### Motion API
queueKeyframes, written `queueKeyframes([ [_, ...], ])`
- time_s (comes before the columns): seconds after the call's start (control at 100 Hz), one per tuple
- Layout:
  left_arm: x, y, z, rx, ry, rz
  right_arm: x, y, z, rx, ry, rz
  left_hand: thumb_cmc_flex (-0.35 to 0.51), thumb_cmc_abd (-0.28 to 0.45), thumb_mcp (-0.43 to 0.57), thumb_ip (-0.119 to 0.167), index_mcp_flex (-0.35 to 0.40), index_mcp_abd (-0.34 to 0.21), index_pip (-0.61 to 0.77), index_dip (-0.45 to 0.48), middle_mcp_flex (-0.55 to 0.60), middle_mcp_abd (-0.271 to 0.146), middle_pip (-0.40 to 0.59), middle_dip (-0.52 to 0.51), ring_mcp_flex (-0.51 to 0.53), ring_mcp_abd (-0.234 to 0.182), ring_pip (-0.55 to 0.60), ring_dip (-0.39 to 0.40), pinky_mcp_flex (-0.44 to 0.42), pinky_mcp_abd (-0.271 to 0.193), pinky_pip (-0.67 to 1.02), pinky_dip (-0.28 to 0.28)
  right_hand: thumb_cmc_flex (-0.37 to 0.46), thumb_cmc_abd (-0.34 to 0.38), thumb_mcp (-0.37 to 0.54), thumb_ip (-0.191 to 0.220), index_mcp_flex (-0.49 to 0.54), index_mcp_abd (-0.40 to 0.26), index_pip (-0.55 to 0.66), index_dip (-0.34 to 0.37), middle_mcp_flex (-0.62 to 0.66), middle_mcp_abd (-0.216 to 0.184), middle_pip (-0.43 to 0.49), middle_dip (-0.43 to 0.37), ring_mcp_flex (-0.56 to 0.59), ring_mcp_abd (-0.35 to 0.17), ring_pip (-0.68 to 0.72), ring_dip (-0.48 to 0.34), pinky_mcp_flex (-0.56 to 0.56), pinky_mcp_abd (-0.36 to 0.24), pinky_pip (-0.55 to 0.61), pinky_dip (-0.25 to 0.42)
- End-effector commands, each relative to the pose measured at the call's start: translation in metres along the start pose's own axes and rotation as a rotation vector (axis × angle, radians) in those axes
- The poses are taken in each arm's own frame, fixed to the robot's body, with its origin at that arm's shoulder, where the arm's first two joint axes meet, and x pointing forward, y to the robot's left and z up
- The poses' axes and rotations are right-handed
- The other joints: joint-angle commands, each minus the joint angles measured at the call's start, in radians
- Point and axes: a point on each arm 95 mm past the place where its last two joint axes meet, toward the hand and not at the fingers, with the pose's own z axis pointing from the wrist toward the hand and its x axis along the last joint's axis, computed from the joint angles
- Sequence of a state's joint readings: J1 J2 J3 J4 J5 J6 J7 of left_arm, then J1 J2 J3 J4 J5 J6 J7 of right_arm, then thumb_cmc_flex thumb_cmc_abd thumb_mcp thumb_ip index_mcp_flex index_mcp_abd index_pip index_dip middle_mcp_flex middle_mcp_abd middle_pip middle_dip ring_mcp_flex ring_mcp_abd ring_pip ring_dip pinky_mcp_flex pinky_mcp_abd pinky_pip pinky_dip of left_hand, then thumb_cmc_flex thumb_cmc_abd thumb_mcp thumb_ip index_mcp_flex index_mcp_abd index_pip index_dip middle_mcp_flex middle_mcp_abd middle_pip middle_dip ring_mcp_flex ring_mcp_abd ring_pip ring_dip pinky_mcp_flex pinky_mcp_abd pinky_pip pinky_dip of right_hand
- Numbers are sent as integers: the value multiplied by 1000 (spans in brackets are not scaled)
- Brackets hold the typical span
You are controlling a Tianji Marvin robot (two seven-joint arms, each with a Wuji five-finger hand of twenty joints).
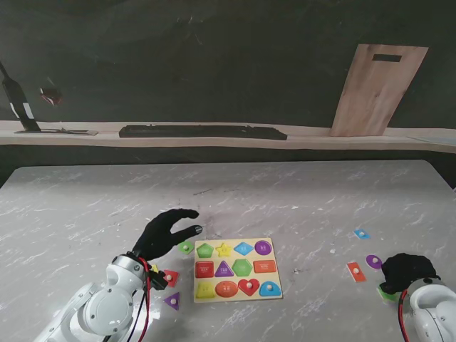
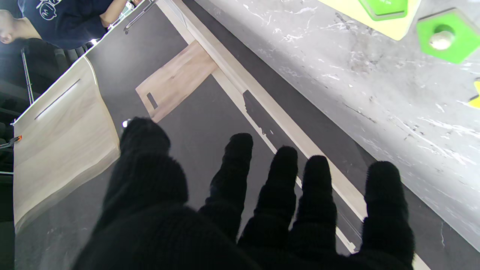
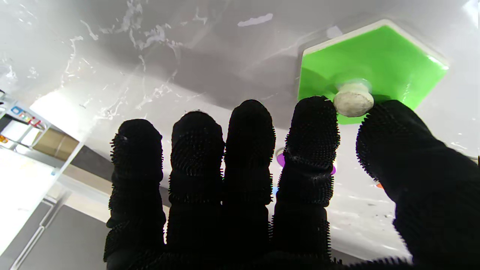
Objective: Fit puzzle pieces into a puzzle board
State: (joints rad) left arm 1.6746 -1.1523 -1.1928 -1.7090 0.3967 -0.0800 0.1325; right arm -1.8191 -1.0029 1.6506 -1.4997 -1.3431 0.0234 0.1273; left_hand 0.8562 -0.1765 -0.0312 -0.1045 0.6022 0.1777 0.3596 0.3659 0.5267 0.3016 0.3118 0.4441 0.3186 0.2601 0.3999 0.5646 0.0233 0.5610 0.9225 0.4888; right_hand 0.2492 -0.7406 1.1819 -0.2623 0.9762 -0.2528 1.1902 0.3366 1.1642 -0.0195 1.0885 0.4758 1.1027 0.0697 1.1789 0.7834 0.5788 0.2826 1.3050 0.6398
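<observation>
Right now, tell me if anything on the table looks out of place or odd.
Nothing looks damaged or spilled. The puzzle board lies slightly askew, and loose pieces are scattered on both sides: a green pentagon near the left hand, a green hexagon under the right hand.

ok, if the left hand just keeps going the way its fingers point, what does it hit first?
Probably nothing soon. The black-gloved left hand points up and away across bare grey marble table. The loose green pentagon piece and yellow puzzle board sit off to its right. Height above the table is unclear.
</observation>
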Motion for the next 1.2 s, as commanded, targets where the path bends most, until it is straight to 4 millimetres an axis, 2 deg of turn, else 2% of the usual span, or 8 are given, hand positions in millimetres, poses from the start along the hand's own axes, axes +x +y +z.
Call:
queueKeyframes([
  [0.0, 0, 0, -1, -1, -2, 0, 7, -13, -3, 35, 13, -1, 11, 29, -10, 30, 9, -12, -14, -3, 4, -7, -15, -9, 8, 6, -18, 3, -3, -172, -11, -11, -12, 32, -72, -5, 68, -20, 12, 23, 69, 44, 31, 15, 57, 13, 43, 12, 17, 56, 43, 21],
  [0.26, -1, 0, -1, 0, -3, 8, 9, -16, -4, 81, 0, 39, 12, 30, -9, 31, 10, -11, -13, -3, 1, -7, -16, -10, 6, 5, -19, 2, -3, -172, -11, -11, -21, 163, -77, 50, 123, 53, -35, 8, 106, 75, -7, -5, 76, 47, 23, -6, 19, 78, 42, 17],
  [0.37, -1, 0, -1, -1, -2, 9, 9, -17, -5, 87, -6, 59, 13, 31, -9, 31, 10, -12, -14, -4, -1, -6, -17, -10, 5, 7, -19, 2, -3, -172, -11, -11, -58, 274, -112, 149, 176, 95, -107, 140, 127, 93, -13, -18, 88, 70, 22, -13, 17, 92, 48, 17],
  [0.54, -1, 0, -1, 0, -2, 10, 10, -17, -5, 91, -13, 76, 13, 32, -9, 30, 10, -11, -16, -4, -3, -4, -17, -11, 7, 4, -18, 3, -5, -172, -12, -11, -71, 339, -140, 149, 210, 114, -127, 162, 152, 109, -19, -25, 106, 88, 22, -17, 24, 103, 55, 19],
  [0.71, -1, 0, -1, 1, -3, 11, 12, -17, -6, 111, -16, 91, 15, 32, -9, 30, 12, -11, -16, -5, -5, -5, -18, -11, 4, 5, -19, 2, -5, -172, -14, -11, -38, 280, -115, 162, 187, 135, -160, 157, 137, 115, -40, -37, 97, 89, 4, -27, 20, 99, 50, 14],
  [0.78, -1, 0, -1, 1, -2, 11, 13, -17, -7, 120, -16, 97, 15, 33, -10, 30, 12, -11, -17, -5, -4, -5, -17, -12, 3, 6, -20, 2, -5, -172, -14, -11, 9, 159, -58, 81, 148, 125, -105, -3, 125, 114, -41, -49, 93, 82, -4, -32, 19, 95, 50, 7],
  [0.94, -1, 0, -1, 3, -3, 12, 14, -18, -7, 133, -12, 119, 16, 32, -9, 30, 13, -11, -16, -4, -4, -5, -17, -11, 5, 5, -18, 2, -5, -172, -14, -11, 83, -40, 23, 25, 82, 114, -17, -113, 114, 112, -43, -55, 90, 74, -10, -35, 20, 90, 49, 3],
  [1.19, -1, 0, -1, 3, -2, 12, 15, -18, -10, 155, -25, 145, 15, 31, -10, 30, 13, -14, -14, -3, -4, -6, -16, -11, 4, 4, -18, 2, -5, -172, -14, -11, 54, -66, -5, -2, 77, 134, -29, -132, 100, 112, -54, -63, 80, 72, -30, -44, 18, 88, 37, -3],
])
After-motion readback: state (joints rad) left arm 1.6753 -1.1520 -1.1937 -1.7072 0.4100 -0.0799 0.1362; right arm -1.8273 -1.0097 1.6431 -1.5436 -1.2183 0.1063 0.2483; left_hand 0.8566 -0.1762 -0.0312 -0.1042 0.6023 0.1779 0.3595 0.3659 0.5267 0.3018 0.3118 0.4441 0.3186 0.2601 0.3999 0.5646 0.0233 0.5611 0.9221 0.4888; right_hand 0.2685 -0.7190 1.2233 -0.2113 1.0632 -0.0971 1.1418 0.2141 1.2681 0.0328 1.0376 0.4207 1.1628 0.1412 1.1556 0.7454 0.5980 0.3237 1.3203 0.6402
